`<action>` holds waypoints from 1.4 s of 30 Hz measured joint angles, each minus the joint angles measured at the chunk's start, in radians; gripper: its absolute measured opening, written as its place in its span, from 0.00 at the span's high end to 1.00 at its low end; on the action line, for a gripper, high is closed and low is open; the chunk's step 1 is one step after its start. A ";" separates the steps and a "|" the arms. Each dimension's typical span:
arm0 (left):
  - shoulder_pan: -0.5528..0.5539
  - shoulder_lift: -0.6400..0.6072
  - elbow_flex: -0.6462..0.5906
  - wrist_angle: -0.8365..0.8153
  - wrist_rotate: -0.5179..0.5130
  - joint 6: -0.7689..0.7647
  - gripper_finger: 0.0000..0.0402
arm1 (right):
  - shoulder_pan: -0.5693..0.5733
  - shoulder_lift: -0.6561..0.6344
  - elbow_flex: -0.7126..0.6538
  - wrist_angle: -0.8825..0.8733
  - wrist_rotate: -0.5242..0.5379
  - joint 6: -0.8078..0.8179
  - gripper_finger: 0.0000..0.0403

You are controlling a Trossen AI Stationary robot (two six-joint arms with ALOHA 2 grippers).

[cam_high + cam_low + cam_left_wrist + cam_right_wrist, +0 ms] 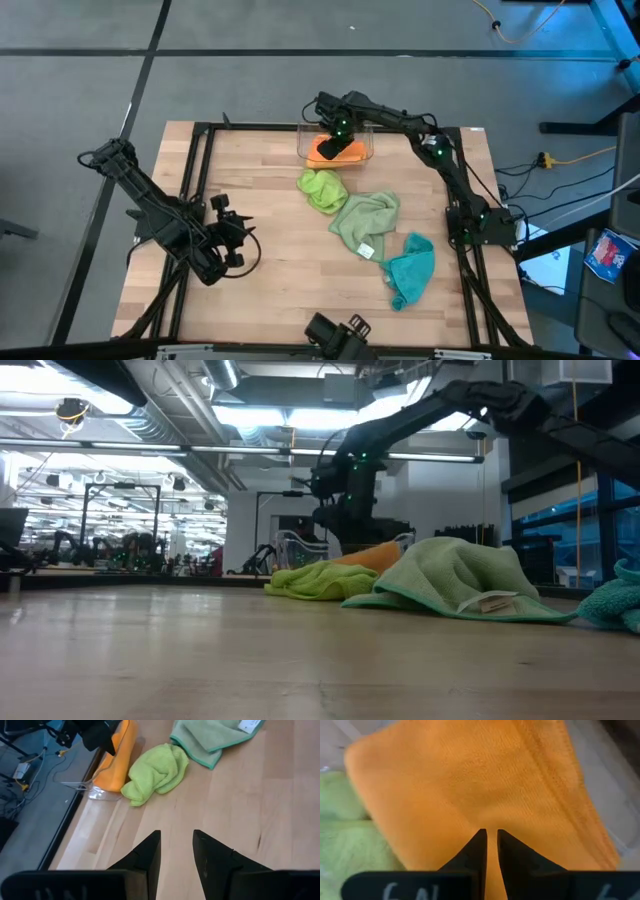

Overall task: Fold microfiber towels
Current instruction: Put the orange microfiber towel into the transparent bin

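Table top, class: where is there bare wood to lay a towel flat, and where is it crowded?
Bare: the table between the left gripper and sage towel. Crowded: lime towel, teal towel, and orange towel in the bin.

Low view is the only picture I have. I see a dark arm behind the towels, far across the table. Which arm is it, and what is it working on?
Observer: It is the right arm. The right gripper is down at the orange towel, which lies inside the clear bin at the table's far edge.
Operator: Thank you. I do not see the other arm at all. Where is it?
Observer: The left arm waits over the table's left side, away from all the towels. The left gripper is open and holds nothing.
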 joint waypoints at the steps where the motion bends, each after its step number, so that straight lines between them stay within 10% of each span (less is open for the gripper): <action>1: 0.000 0.000 0.000 0.000 0.005 0.000 0.74 | 0.002 0.011 0.001 0.001 0.000 0.000 0.88; 42: -0.001 0.000 0.000 0.012 0.017 -0.009 0.74 | -0.066 0.083 0.029 0.111 -0.088 -0.035 0.89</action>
